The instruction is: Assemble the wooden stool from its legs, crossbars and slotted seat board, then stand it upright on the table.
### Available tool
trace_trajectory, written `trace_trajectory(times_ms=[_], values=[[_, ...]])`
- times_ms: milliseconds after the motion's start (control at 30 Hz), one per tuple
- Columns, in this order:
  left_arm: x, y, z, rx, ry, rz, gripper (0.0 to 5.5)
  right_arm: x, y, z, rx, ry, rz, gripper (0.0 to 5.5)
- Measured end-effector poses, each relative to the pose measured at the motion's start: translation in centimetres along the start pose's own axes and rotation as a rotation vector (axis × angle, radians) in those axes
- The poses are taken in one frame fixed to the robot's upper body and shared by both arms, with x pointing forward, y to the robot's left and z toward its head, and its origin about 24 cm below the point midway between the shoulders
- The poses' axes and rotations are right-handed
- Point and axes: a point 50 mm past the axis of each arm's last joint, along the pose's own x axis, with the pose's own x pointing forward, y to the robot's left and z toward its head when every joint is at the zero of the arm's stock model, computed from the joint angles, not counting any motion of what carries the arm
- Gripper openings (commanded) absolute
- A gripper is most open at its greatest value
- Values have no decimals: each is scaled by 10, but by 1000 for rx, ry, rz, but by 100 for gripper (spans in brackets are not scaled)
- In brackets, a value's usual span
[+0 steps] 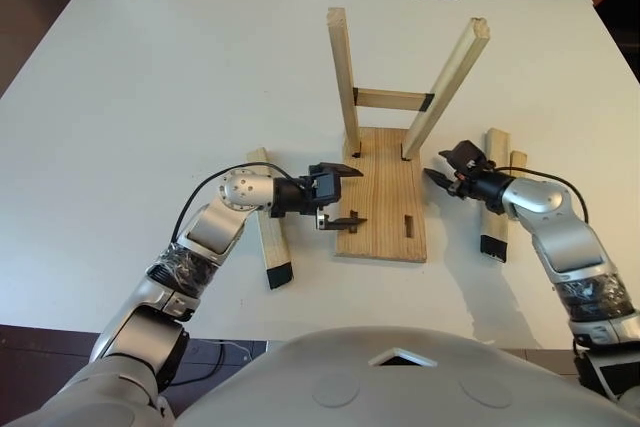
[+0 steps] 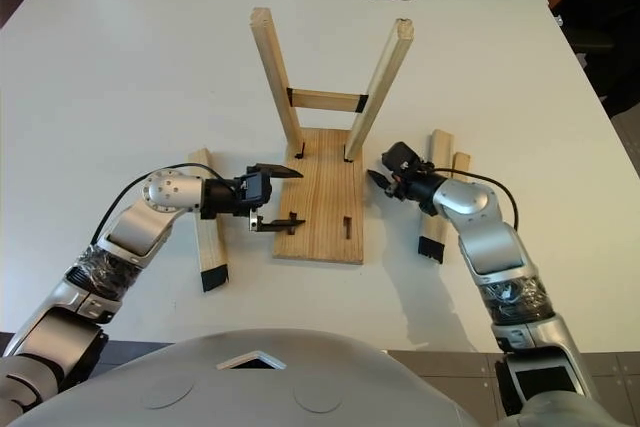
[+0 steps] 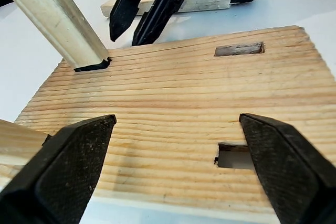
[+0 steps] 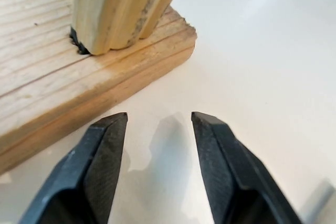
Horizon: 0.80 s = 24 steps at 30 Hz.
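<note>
Pale, ridge-grained wood formed the slotted seat board (image 1: 385, 197), which lay flat on the glossy white bench (image 1: 150, 97). Two square legs (image 1: 343, 77) stood plugged into its twelve o'clock slots, joined by a crossbar (image 1: 390, 100). The left pincer (image 1: 357, 195) hung spread at the board's nine o'clock edge. The right pincer (image 1: 435, 165), also spread, sat at two o'clock. A black-tipped loose leg (image 1: 268, 237) lay at eight o'clock.

Silver arms (image 1: 228, 212), black fingers (image 3: 73, 163), perhaps taped forearms (image 1: 183, 267)
</note>
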Motion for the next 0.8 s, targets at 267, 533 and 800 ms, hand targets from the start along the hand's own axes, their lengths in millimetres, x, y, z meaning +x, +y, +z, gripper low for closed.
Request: trace_trajectory(times_ms=[267,533,800], values=[[-38,9,18,-73,-30,133,436,-53,22,47,-66,-219,210,226],[-55,27,48,-129,-138,202,436,6,61,30,16,-181,288,226],[-77,65,101,-160,-360,323,436,16,67,28,-95,-221,296,226]])
